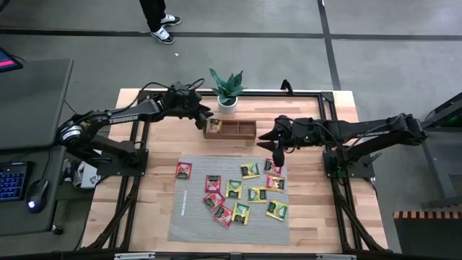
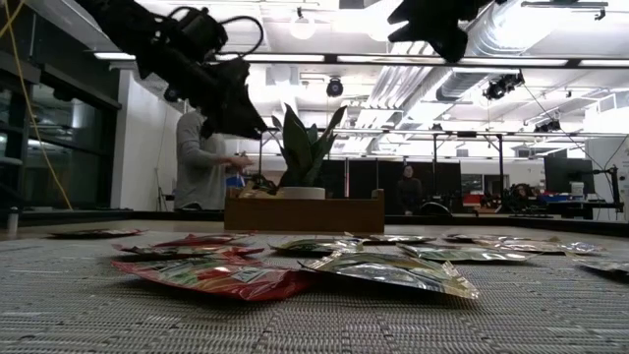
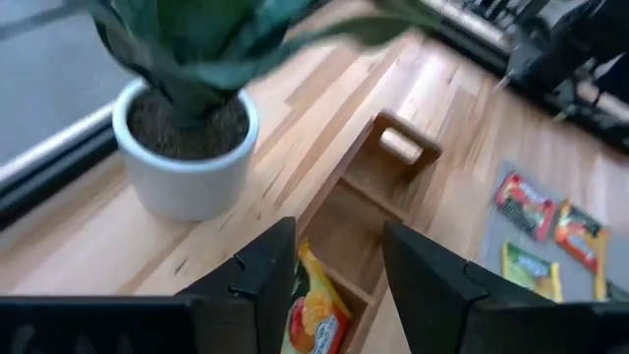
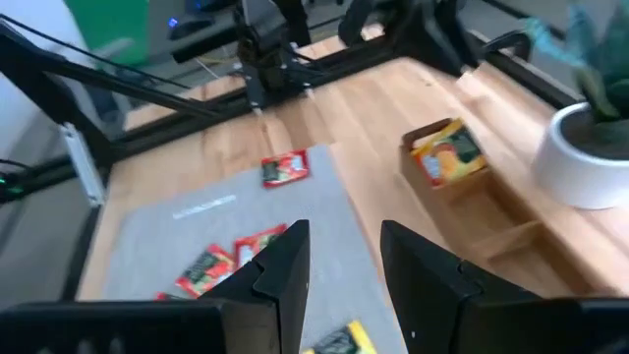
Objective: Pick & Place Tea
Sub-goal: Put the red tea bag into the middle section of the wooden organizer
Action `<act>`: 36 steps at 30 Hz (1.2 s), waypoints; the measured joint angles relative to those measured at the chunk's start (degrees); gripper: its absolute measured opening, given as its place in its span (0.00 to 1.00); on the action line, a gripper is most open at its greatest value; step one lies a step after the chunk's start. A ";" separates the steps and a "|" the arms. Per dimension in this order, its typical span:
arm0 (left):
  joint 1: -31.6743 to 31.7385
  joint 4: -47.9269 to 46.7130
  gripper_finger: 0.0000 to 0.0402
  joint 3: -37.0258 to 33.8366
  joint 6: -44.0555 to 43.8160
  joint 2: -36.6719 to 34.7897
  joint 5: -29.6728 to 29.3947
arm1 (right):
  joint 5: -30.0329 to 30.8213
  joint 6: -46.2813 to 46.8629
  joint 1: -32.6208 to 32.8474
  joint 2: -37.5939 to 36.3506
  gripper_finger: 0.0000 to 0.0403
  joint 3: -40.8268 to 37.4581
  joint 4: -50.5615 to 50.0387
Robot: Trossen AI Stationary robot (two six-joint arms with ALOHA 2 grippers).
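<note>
The grey ribbed mat [image 1: 229,196] is spread mid-table, strewn with small flat red, yellow and green tea sachets [image 1: 250,170]; the brown three-compartment wooden tray [image 1: 230,129] lies just beyond it. One yellow sachet [image 3: 314,313] is seen in the tray's left end compartment, directly under the left gripper [image 3: 339,285], whose fingers stand apart and empty. The right gripper [image 4: 341,270], also parted and empty, is held above the mat's far right corner, nearest the loose sachets. The tray's contents are shown by the wrist views and the high view.

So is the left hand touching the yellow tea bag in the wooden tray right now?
Apart. In the left wrist view the yellow tea bag lies in the wooden tray below the open left hand, with clear space beside each finger.
</note>
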 joint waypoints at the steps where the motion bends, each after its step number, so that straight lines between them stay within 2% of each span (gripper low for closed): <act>1: 0.00 -0.43 0.37 0.00 -0.64 -0.67 0.43 | -0.60 0.61 0.02 0.00 0.31 -1.18 1.54; 6: -0.74 -0.46 0.34 0.00 -3.18 -4.03 4.94 | -3.09 4.30 0.02 0.00 0.31 -7.89 10.87; 10: -3.66 -1.08 0.31 0.00 -3.71 -5.63 5.63 | -3.82 6.85 0.02 0.00 0.31 -13.33 17.07; 16: -7.63 -4.52 0.31 0.00 -4.55 -7.62 3.08 | -4.03 8.62 0.02 0.02 0.31 -16.49 20.41; 23: -12.29 -14.62 0.31 0.00 -6.70 -11.33 -1.33 | -4.05 6.89 0.02 0.28 0.31 -16.47 21.03; 29: -18.35 -22.31 0.31 -0.09 -8.19 -14.45 -7.70 | -6.51 4.29 0.06 6.21 0.31 -12.24 21.00; 36: -24.32 -27.78 0.31 -0.07 -12.49 -18.97 -17.13 | -11.18 -2.50 -0.05 20.95 0.31 1.73 19.05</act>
